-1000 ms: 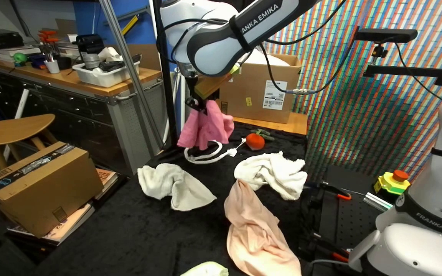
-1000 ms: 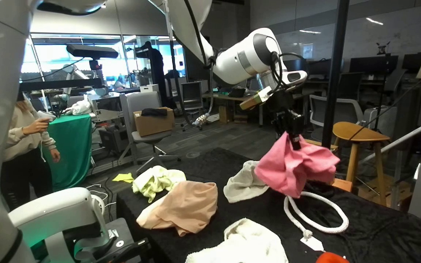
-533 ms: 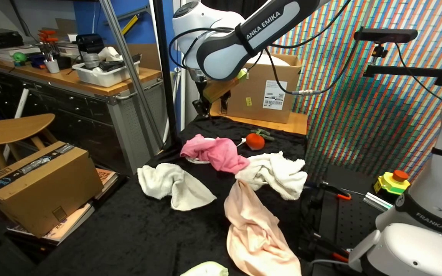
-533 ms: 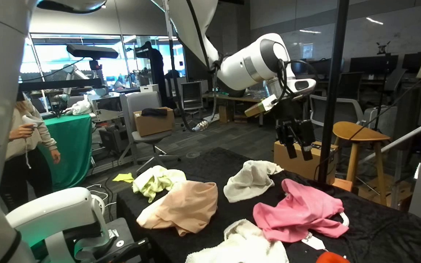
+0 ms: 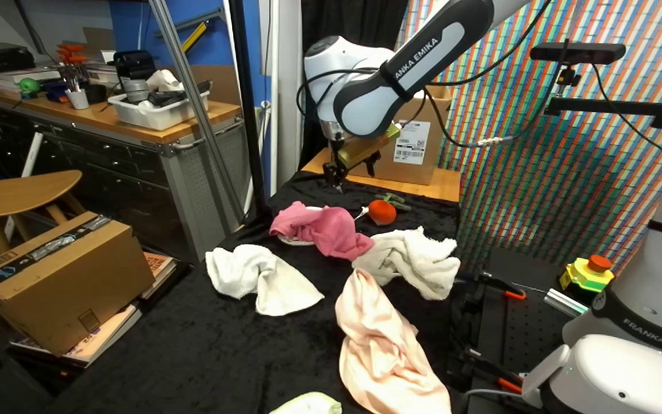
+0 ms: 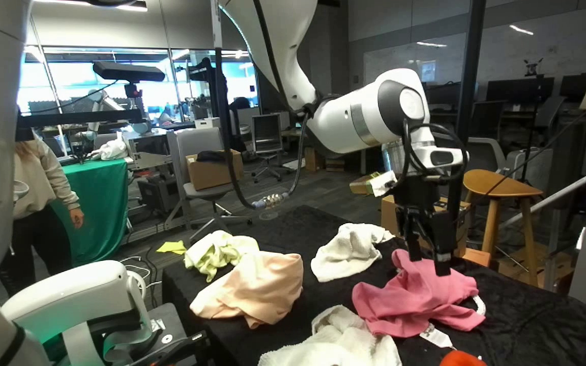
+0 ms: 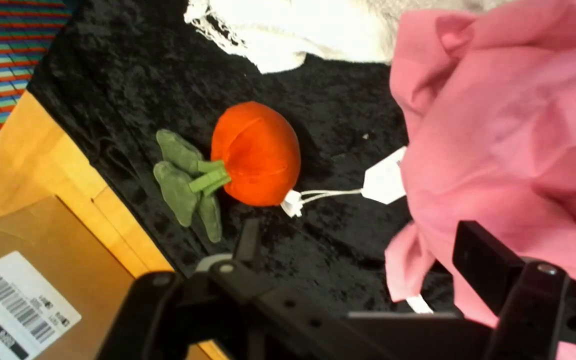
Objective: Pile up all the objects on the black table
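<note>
One pink towel (image 6: 420, 300) is lying on black table (image 5: 193, 351), partly covering white cord (image 6: 480, 305); hand (image 6: 429, 265) is hovering near, jaws apart, empty. Pinching too deep is risking dragging cord along.

Gripper (image 7: 365, 245) at bottom, jaws well apart. Pink towel (image 7: 508, 140) lies right, on black table (image 7: 340, 95); white rag (image 7: 313, 30) at top. Red-orange plush vegetable (image 7: 260, 155) with green leaves (image 7: 175, 192) left, white tag (image 7: 384, 177) between. Cardboard box (image 7: 60, 240) lower left.
</note>
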You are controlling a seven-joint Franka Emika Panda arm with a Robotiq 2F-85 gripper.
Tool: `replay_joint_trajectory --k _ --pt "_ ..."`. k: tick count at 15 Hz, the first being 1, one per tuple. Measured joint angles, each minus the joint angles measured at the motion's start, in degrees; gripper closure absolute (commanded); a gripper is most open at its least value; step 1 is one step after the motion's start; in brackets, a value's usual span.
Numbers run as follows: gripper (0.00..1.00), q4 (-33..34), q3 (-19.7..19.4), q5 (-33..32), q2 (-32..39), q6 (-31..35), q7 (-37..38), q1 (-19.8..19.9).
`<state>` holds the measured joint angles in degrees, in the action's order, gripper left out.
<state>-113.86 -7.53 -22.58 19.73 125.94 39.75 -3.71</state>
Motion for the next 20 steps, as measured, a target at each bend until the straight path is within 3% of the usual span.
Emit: replay_joint_trajectory --k 9,20 --pt "0.0 -12.7 -0.8 11.4 0.0 13.5 -1.4 6.3" --pt "0.0 -15.8 -3.4 18.6 1.8 22.3 -5.7 8.5"
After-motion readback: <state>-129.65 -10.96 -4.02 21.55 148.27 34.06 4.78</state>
